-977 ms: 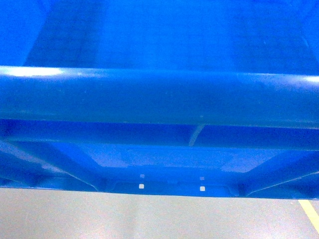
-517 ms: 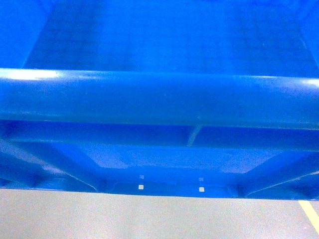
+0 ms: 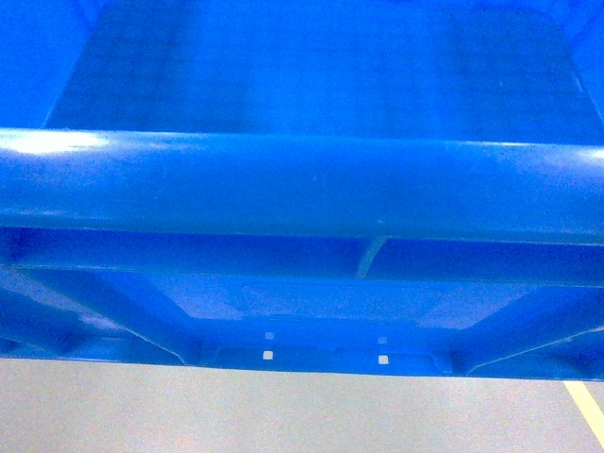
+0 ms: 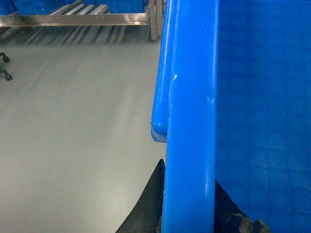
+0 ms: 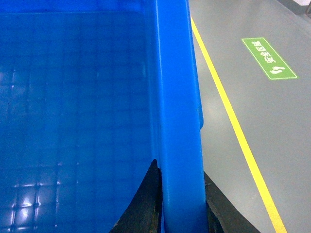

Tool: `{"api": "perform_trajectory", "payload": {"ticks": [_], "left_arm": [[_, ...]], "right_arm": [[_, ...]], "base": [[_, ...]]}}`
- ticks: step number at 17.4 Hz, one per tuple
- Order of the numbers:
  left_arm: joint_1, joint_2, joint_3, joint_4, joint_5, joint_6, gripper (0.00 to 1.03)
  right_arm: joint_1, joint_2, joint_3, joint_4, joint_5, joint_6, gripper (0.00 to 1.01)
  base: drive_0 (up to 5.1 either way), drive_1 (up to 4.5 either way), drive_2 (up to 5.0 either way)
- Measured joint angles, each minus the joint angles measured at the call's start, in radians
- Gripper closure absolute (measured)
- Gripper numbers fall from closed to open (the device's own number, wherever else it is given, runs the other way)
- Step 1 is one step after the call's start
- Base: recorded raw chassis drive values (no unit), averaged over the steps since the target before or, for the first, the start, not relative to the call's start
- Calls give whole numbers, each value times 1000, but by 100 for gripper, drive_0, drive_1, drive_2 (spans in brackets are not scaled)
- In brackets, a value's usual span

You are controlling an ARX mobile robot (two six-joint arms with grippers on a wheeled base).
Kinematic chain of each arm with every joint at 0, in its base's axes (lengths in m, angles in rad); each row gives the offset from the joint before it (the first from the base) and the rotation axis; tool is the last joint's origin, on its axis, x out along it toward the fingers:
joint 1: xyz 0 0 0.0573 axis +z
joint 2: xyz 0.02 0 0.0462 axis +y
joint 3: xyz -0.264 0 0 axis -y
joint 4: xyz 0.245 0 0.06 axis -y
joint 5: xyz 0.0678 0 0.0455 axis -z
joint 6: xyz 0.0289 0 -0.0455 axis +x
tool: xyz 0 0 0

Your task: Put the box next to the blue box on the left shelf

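The bright-blue box [image 3: 302, 189] fills the head view; its thick near rim runs across the middle and its ribbed underside hangs above the grey floor. My left gripper [image 4: 188, 180] is shut on the box's left rim [image 4: 192, 97], one black finger outside and one inside. My right gripper [image 5: 180, 180] is shut on the right rim [image 5: 177, 87] the same way. The left shelf [image 4: 73, 19], a grey roller rack, shows far off at the top of the left wrist view. A blue box [image 4: 34, 5] sits on it.
Another blue crate [image 4: 124, 5] stands on the rack beside an upright post [image 4: 154, 19]. Black caster wheels [image 4: 5, 73] sit at the left edge. A yellow floor line [image 5: 233, 121] and a green floor sign [image 5: 268, 58] lie to the right of the box.
In the head view the box's near rim sits at about the same height and about as much of its inside shows.
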Motion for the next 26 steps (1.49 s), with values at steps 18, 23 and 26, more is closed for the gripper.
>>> {"api": "perform_trajectory", "payload": {"ticks": [18, 23, 26], "left_arm": [[0, -2, -1, -1, -1, 0, 92], [0, 1, -2, 1, -1, 0, 92], [0, 1, -2, 3, -1, 0, 92]], "right_arm": [[0, -2, -1, -2, 0, 0, 90], [0, 0, -2, 2, 0, 0, 90], [0, 0, -2, 1, 0, 0, 90]], "base": [[0, 416, -415], [6, 420, -408], [7, 421, -406]]}}
